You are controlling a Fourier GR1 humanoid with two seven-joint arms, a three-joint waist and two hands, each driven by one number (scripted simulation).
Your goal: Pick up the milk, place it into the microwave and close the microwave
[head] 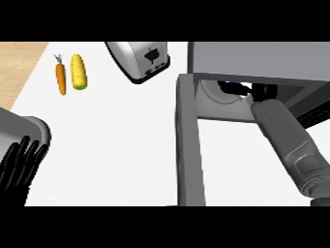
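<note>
One microwave [267, 55], right hand [233, 88] inside, one carrot [61, 77], one corn [78, 71], one toaster [140, 60]

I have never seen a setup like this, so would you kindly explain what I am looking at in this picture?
This is the view from a humanoid robot's head, looking steeply down at a white counter. Its left hand rests open at the lower left. Its right forearm reaches into the open microwave, where the right hand shows; the milk cannot be seen, so whether it is held is unclear. A toaster, carrot and corn sit farther back.
</note>
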